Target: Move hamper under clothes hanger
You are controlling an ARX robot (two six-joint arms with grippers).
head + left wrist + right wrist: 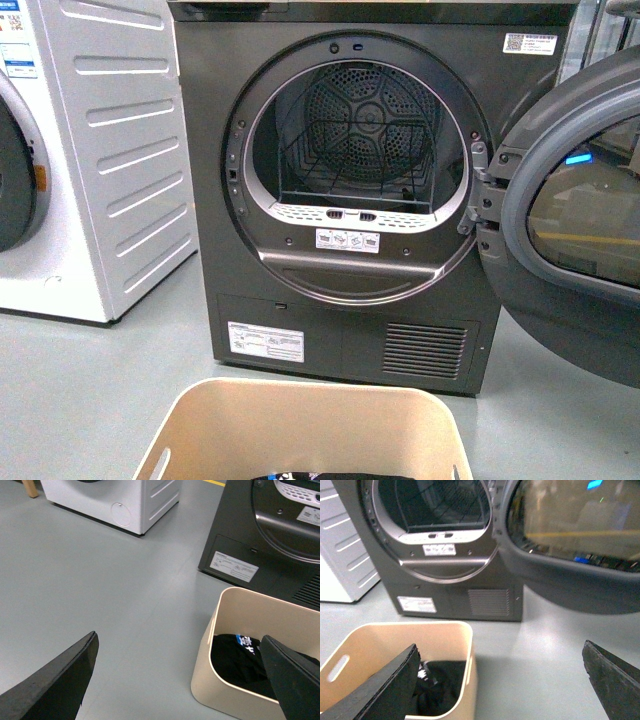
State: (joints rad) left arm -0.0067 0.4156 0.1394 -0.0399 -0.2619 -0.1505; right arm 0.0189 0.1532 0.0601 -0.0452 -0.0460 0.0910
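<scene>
The beige hamper [310, 425] stands on the grey floor at the bottom of the front view, just before the dryer. It holds dark clothes [237, 662]. It also shows in the left wrist view [220, 630] and the right wrist view [445, 632]. My left gripper [182, 677] is open, one finger over the floor, the other over the hamper's inside. My right gripper [500, 680] is open, one finger over the hamper's inside, the other over the floor beside it. Neither touches the hamper. The clothes hanger is out of view.
A dark grey front-loading dryer [340, 330] stands right behind the hamper, its round door [575, 220] swung open to the right. A white machine [90, 150] stands at the left. Bare grey floor [80, 390] lies left of the hamper.
</scene>
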